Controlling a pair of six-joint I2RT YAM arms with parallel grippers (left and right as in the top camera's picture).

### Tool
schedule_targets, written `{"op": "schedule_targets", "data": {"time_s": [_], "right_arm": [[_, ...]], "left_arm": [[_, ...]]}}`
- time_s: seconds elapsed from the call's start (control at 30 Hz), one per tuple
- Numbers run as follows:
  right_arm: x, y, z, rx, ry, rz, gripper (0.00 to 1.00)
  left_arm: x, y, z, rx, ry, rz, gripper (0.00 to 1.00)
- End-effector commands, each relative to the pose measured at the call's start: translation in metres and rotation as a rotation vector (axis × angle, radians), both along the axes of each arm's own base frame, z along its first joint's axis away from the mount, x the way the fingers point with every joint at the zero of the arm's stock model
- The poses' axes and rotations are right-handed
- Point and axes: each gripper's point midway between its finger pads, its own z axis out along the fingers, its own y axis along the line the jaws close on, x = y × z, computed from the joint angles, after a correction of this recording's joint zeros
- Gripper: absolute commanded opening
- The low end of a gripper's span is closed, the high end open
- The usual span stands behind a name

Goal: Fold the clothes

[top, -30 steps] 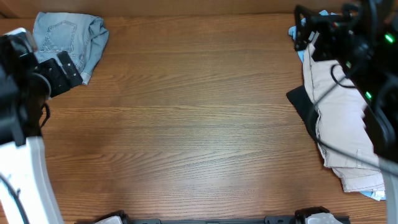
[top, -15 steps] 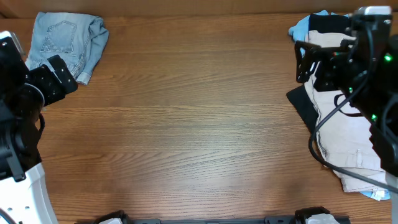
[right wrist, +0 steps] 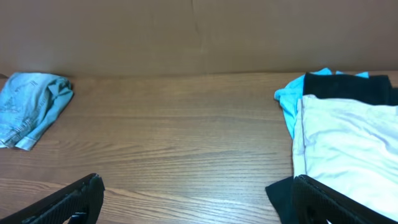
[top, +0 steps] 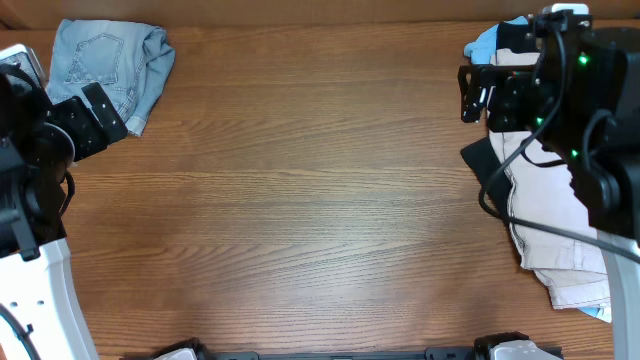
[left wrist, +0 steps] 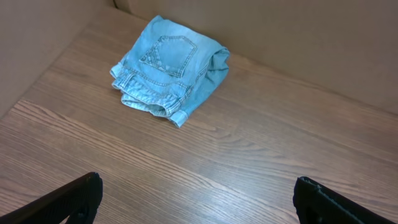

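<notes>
Well apart: folded denim shorts [top: 105,65], heaped clothes [top: 552,200].

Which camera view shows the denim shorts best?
The left wrist view: the denim shorts lie close and whole, with the stitched back pocket and cuffed hem clear. The overhead view shows them smaller, at its top left. The right wrist view shows them small, at its left edge.

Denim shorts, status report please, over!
Left gripper, right gripper open, empty. Denim shorts folded, far-left corner. Beige shorts on pile, right side. Nothing in the way.
</notes>
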Motion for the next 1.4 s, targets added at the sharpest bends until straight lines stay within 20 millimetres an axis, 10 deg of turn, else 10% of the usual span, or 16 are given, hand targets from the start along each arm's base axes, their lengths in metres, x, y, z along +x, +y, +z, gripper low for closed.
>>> {"op": "schedule_targets", "data": {"time_s": [0.0, 0.3, 0.53, 1.07, 1.37], "right_arm": [[0.008, -0.001, -0.003, 0.002, 0.010, -0.007, 1.00], [0.046, 0.000, 0.039, 0.019, -0.246, -0.029, 1.00], [0.033, 0.000, 0.056, 0.072, -0.533, -0.023, 1.00], [-0.067, -0.011, -0.096, 0.111, -0.757, 0.055, 1.00], [-0.099, -0.027, -0.138, 0.091, -0.841, 0.004, 1.00]], "left_arm": [[0.005, 0.004, -0.003, 0.018, 0.019, -0.001, 1.00], [0.022, 0.010, -0.028, -0.005, 0.089, -0.002, 1.00], [0.032, 0.013, -0.044, -0.020, 0.134, -0.002, 1.00], [0.049, 0.018, -0.076, -0.047, 0.219, -0.004, 1.00], [0.049, 0.019, -0.077, -0.048, 0.221, -0.004, 1.00]]}}
